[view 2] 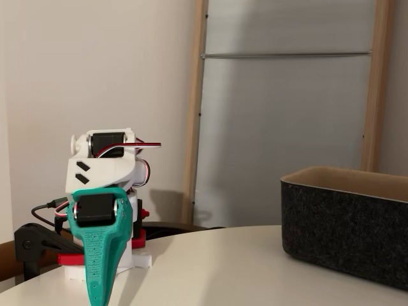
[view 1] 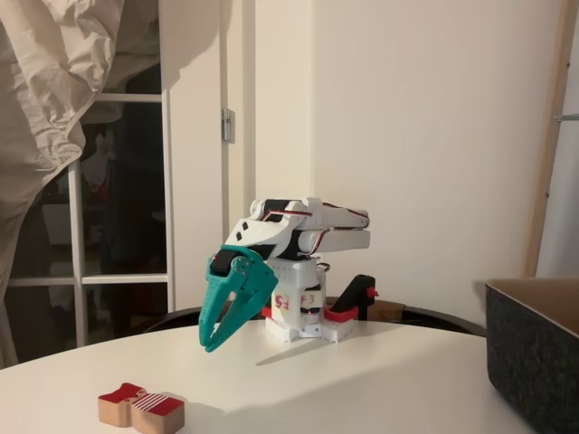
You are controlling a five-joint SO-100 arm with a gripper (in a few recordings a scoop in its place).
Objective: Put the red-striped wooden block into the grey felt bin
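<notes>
The red-striped wooden block (view 1: 141,408) lies flat on the white table near the front left, its striped half to the right. My teal gripper (view 1: 210,342) hangs a little above the table, behind and to the right of the block, pointing nearly level, shut and holding nothing. In the other fixed view the gripper (view 2: 97,299) is at the bottom left. The grey felt bin (view 1: 536,357) stands at the right edge, far from the block; its tan inside shows at the rim. The felt bin (view 2: 347,229) fills the right side of the other fixed view.
The white round table (view 1: 362,389) has open room between the block and the bin. The arm's white base (view 1: 306,316) is clamped at the table's far edge by a black and red clamp (view 1: 355,300). A window and a wall lie behind.
</notes>
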